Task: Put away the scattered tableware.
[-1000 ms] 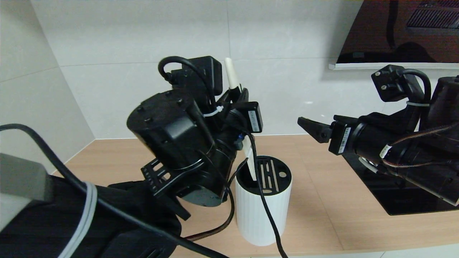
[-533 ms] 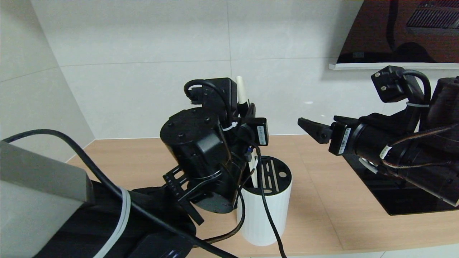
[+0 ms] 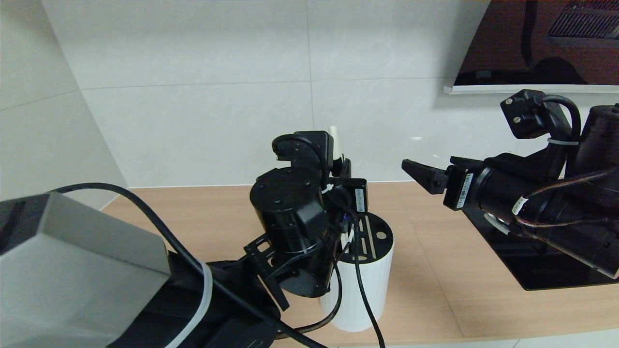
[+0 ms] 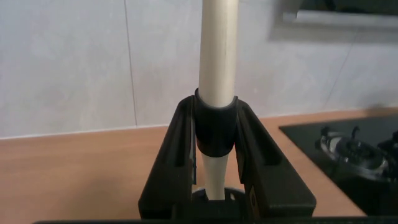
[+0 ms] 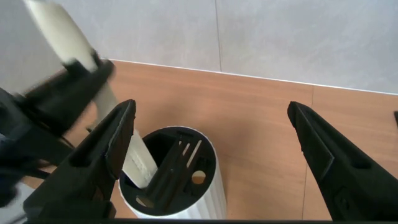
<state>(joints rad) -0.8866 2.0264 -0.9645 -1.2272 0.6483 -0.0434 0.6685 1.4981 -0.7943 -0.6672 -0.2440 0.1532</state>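
A white ribbed utensil holder (image 3: 360, 290) with a black slotted top stands on the wooden counter (image 3: 193, 212). My left gripper (image 3: 341, 169) is right above it, shut on a knife with a cream handle (image 3: 333, 133) and a black collar. The handle (image 4: 217, 50) stands upright between the jaws in the left wrist view. The white blade (image 5: 140, 162) dips into the holder (image 5: 180, 186) through the large opening in its top. My right gripper (image 5: 210, 107) hangs open and empty in the air to the holder's right, its finger (image 3: 418, 176) pointing toward the left gripper.
A black cooktop (image 3: 532, 270) is set into the counter at the right, with a dark range hood (image 3: 541, 43) above it. White tiled walls close the back and left. The counter's front edge runs just below the holder.
My left arm has come down and to the right with the knife, sinking the blade deeper into the holder. The right arm has not moved.
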